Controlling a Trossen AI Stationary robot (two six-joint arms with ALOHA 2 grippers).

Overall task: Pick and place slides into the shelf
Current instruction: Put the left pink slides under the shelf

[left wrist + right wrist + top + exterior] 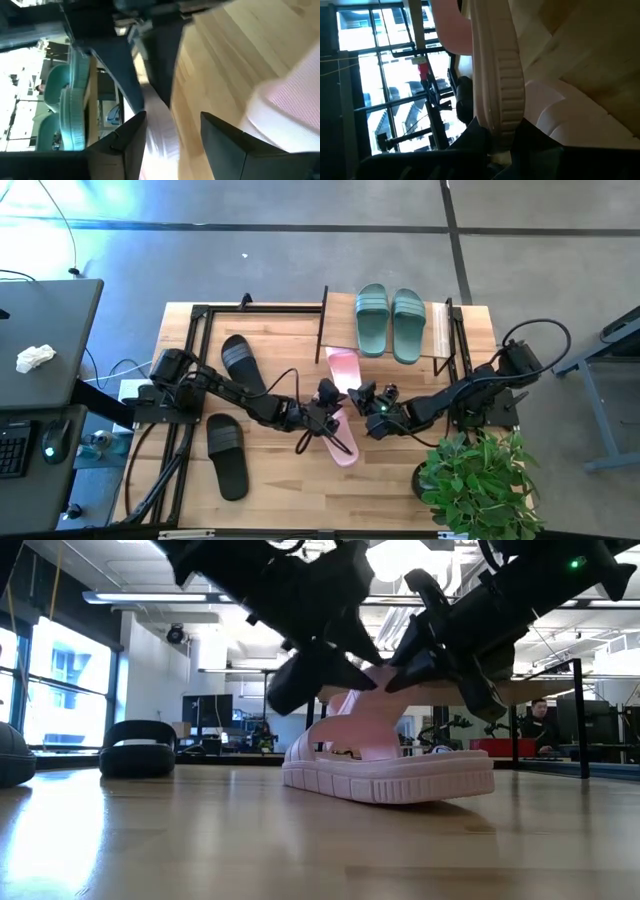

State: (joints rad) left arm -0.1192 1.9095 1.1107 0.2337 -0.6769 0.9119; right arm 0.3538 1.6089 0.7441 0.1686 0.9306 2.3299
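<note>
Two light-pink slides lie mid-table: one [343, 368] points toward the shelf [440, 332], the other [341, 443] lies flat on its sole nearer the near edge [390, 778]. The sage-green pair [390, 322] rests on the shelf's top board. Both black slides [243, 363] [228, 456] lie on the table's left part. My right gripper [363, 402] is shut on the farther pink slide. My left gripper [328, 413] hovers open just left of it, over the nearer pink slide's far end; its fingers [125, 140] stand either side of a pale strip, and I cannot tell if they touch it. My right gripper pinches the farther pink slide by the ribbed side edge of its sole [496, 131], at the slide's near end. The fingers come in low from the table's right, and the sole runs on away from them toward the shelf. Whether the slide is lifted clear, I cannot tell.
A potted plant [478, 478] stands at the table's near right corner beside my right arm. The shelf's black posts [322, 330] frame the far side. A grey desk [50, 340] sits off the left edge. Bare wood shows along the near edge [300, 500].
</note>
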